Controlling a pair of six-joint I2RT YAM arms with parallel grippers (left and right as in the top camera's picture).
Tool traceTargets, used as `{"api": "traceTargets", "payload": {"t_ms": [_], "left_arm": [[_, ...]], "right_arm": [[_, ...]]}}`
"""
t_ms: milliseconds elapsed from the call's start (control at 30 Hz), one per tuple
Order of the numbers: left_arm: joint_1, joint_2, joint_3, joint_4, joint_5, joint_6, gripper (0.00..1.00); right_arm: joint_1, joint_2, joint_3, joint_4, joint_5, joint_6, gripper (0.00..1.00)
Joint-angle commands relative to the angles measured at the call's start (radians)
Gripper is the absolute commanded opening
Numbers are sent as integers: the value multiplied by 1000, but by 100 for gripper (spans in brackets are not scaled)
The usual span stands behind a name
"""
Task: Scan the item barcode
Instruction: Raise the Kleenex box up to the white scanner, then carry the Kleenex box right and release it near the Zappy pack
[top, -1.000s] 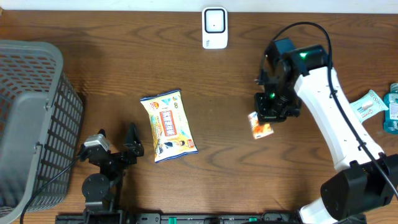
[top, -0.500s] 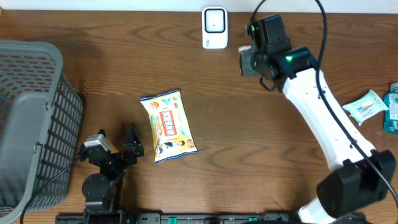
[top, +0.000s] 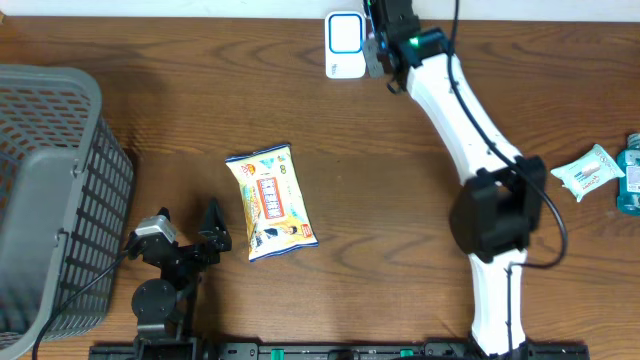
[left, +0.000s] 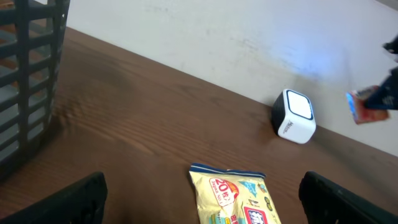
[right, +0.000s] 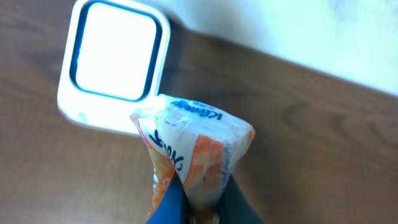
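Item under scan: a small orange-and-white packet (right: 193, 149), held off the tabletop (top: 420, 230) at the top centre of the overhead frame, just beside the white scanner (top: 345, 42). In the right wrist view the packet hangs just below and right of the scanner window. Whether they touch cannot be told.

Right gripper (right: 199, 205): closed tight, pinching the packet at its gathered lower end, so the printed upper part stands free of the fingers.

Left gripper (top: 187, 222): spread fully wide and holding nothing, at the lower left of the overhead frame beside a yellow snack bag (top: 270, 203).

Assessment of handling: the packet looks light, with a thin, glossy, wrinkled film wrap. It is likely soft, somewhat slippery, and liable to flop or twist about a narrow pinch. The crimped end seems the sound place to hold, since it keeps the faces uncovered. No barcode is legible in these views, so which face carries it is undetermined.
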Motion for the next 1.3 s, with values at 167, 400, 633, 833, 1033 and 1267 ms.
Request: {"api": "traceTargets", "payload": {"t_ms": [167,400,633,833,1033,1267], "left_arm": [[3,-5,-19,-29,10,2,97],[3,-5,-19,-29,10,2,97],[3,-5,-19,-29,10,2,97],[3,-5,-19,-29,10,2,97],[3,-5,-19,-29,10,2,97],[3,-5,-19,-29,10,2,97]], "right_arm": [[37,241,278,58,83,-118,1],[114,314,278,231,296,-305,1],[129,325,278,255,381,-332,1],[131,261,280,65,423,-246,1],[107,100,280,-354,422,-2,1],[-53,-34,280,-762,359,419,1]]}}
